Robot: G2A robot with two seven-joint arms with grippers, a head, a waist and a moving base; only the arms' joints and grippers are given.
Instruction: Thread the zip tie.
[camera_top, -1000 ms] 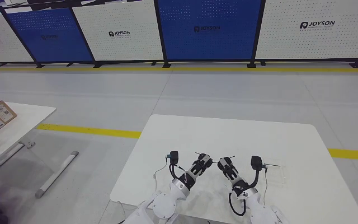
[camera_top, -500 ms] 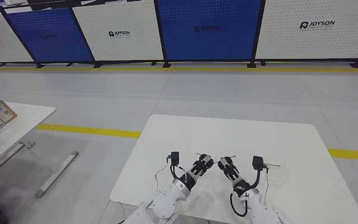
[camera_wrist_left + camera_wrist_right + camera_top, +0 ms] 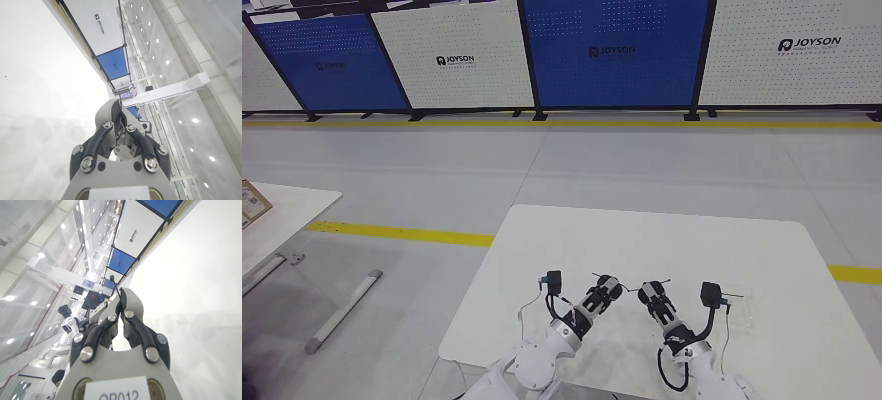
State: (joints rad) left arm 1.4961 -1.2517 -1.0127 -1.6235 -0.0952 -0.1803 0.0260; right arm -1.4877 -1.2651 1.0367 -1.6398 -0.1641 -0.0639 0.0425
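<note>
Right tool (image 3: 121, 293) pinches zip tie (image 3: 112, 277) below its head; left tool (image 3: 119, 105) pinches strap end (image 3: 119, 98); tips facing over about the middle of the desk, likely so tail meets head.

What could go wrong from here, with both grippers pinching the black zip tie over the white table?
Risk one: the thin black plastic zip tie has its tail barely clearing the shut left gripper, leaving little to feed. Risk two: its square head sits out on bendy strap beyond the shut right gripper, so it may flex aside on contact.
</note>
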